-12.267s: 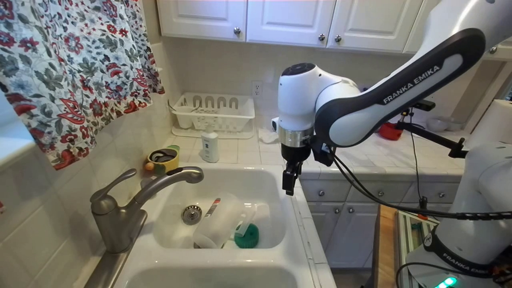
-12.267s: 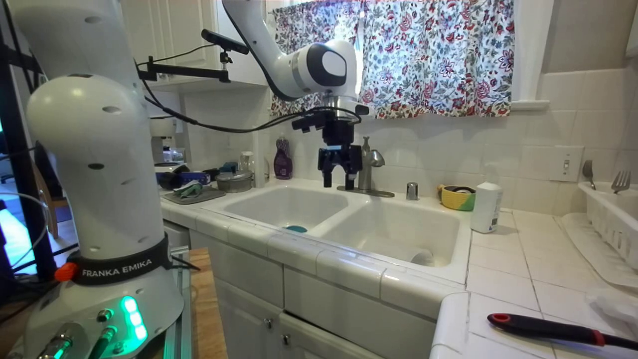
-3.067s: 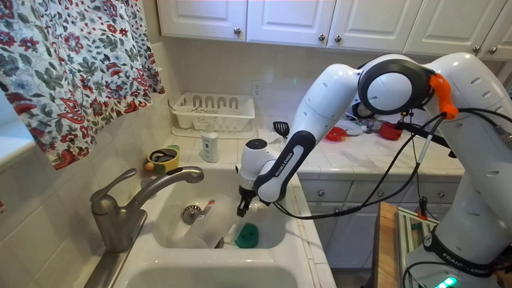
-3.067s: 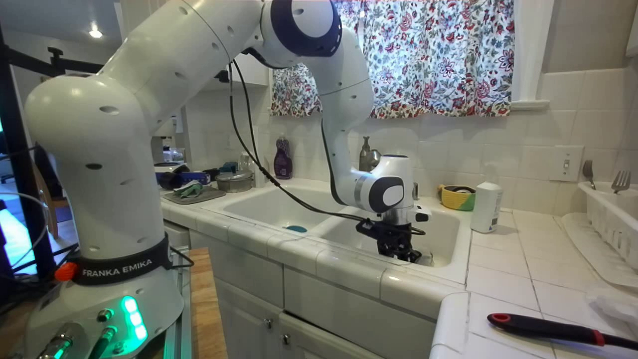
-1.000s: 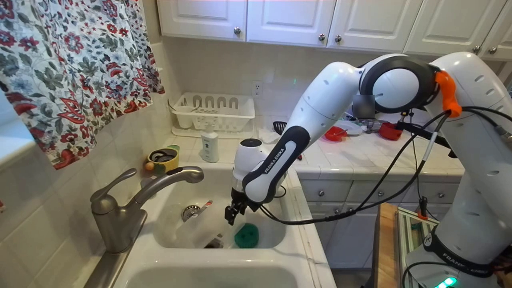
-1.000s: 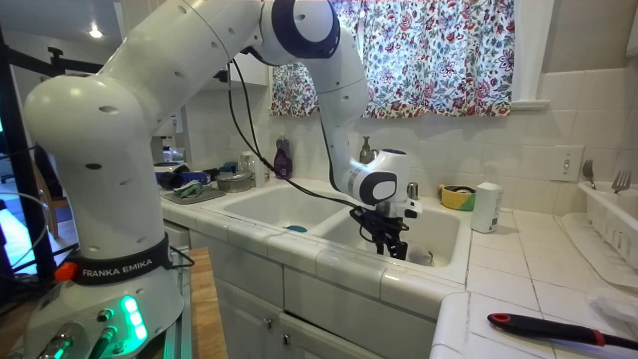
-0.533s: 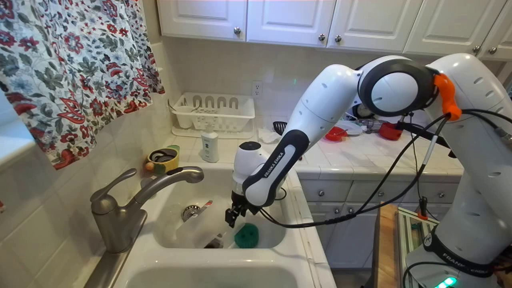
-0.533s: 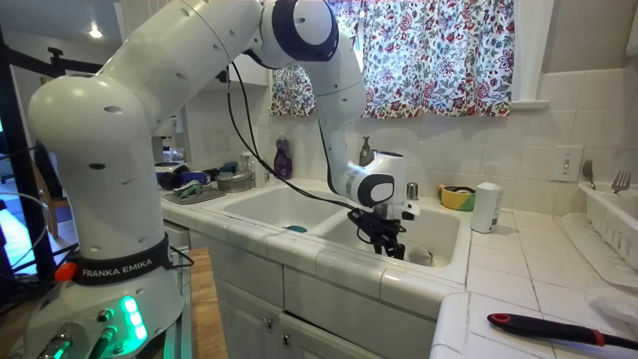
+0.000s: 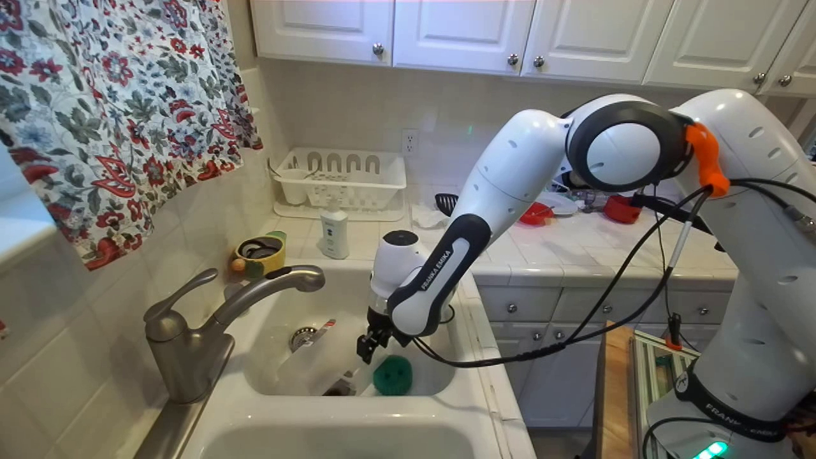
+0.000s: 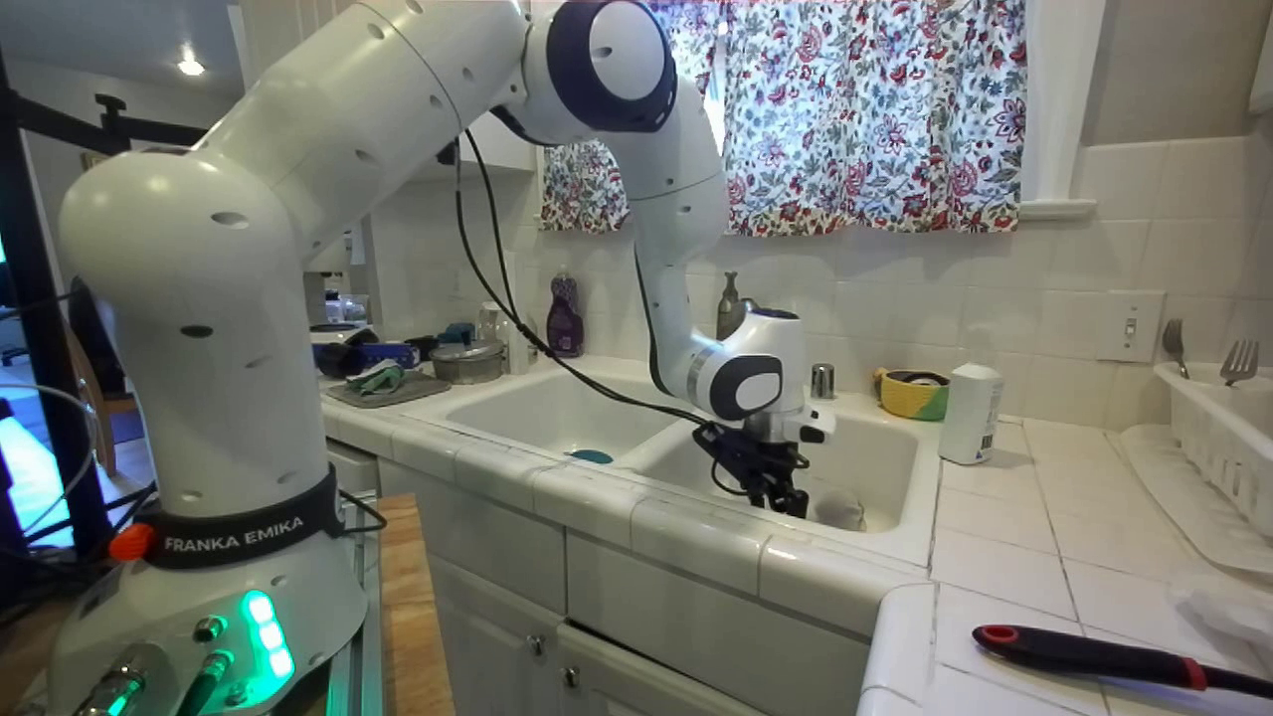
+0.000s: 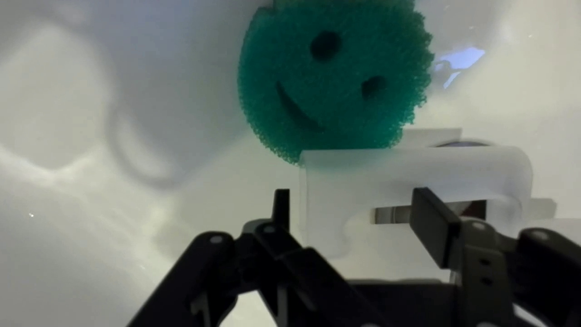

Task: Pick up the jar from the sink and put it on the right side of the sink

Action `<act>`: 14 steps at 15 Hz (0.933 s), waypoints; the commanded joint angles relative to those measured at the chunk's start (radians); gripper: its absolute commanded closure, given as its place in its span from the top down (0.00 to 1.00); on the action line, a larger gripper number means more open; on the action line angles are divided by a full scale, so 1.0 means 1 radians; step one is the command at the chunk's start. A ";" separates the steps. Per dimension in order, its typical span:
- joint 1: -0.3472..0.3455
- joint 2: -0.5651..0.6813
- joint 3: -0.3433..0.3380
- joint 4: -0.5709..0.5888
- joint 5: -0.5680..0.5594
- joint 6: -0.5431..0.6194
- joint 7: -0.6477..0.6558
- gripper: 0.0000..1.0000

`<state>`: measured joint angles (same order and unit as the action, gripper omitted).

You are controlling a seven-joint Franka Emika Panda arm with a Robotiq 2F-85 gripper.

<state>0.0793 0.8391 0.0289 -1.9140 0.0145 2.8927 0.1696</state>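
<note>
The jar (image 9: 312, 370) is a whitish translucent cylinder lying on its side in the sink (image 9: 331, 408), with a printed label strip. Part of it shows in an exterior view (image 10: 840, 512) behind the rim. In the wrist view the jar (image 11: 336, 181) lies below and between the fingers, with a cut-out handle opening. My gripper (image 9: 366, 349) is low inside the basin at the jar's side nearest the robot. In the wrist view the gripper (image 11: 352, 206) is open, one finger past the jar's edge, the other over its handle opening. Contact cannot be told.
A green smiley scrubber (image 11: 336, 72) lies against the jar; it also shows in an exterior view (image 9: 393, 376). The faucet (image 9: 268, 293) reaches over the basin. A white bottle (image 9: 335, 234), yellow bowl (image 9: 260, 255) and dish rack (image 9: 344, 175) stand behind. A black-red handle (image 10: 1094, 656) lies on the counter.
Since the oldest frames my arm has come down from above the sink's edge into the basin, and the jar has shifted toward the faucet. In the last second the gripper has barely moved.
</note>
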 commanded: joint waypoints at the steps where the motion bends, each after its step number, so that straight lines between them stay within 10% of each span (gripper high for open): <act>1: 0.013 0.024 -0.013 0.022 0.026 0.041 0.003 0.72; 14: 0.028 0.043 -0.037 0.020 0.031 0.088 0.019 0.65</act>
<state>0.0813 0.8568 0.0072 -1.9135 0.0146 2.9616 0.1709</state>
